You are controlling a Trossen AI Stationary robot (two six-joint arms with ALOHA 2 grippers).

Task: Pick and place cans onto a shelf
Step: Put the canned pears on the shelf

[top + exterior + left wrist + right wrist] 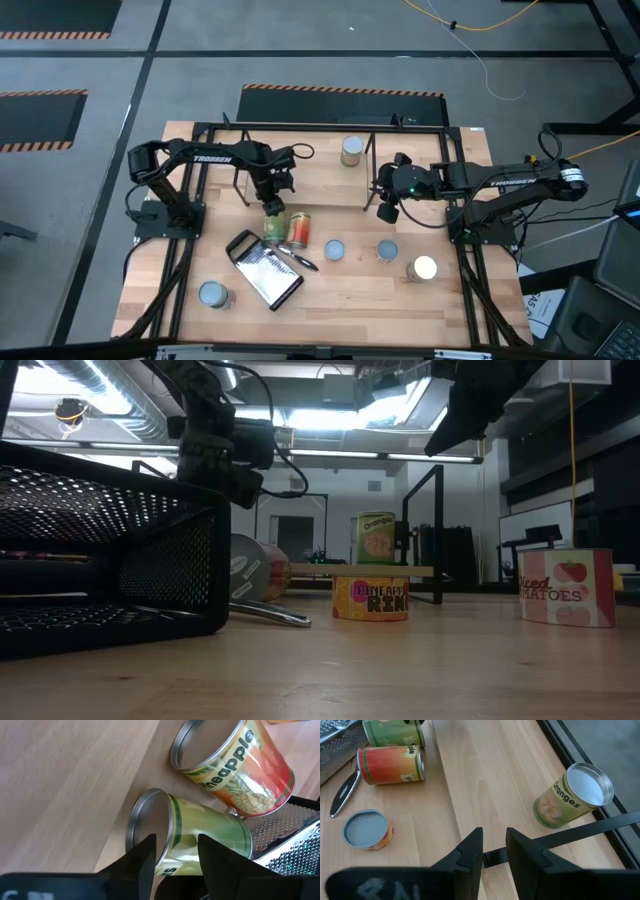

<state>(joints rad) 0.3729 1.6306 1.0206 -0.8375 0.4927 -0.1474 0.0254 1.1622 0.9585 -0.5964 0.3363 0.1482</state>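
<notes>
Left wrist view: left gripper [175, 857] down over a green-label can [200, 835] lying on its side, fingers [142, 860] set one on each side of it, still spread, not clearly pinching. Just beside it lies a second can [240, 765], orange-red, labelled pineapple, also on its side. Both sit next to the metal grater [265, 275] with black handle. High view: left gripper [272, 192] is mid-table, in front of the shelf [300, 190]. One oranges can [351, 151] stands upright on the shelf board. Right gripper [385, 200] hangs by the shelf's right end, holding nothing, fingers a little apart. Upright cans on the table: two blue-grey tops [334, 250] [387, 252], a cream-white top [423, 268], and one near the front left [212, 295].
</notes>
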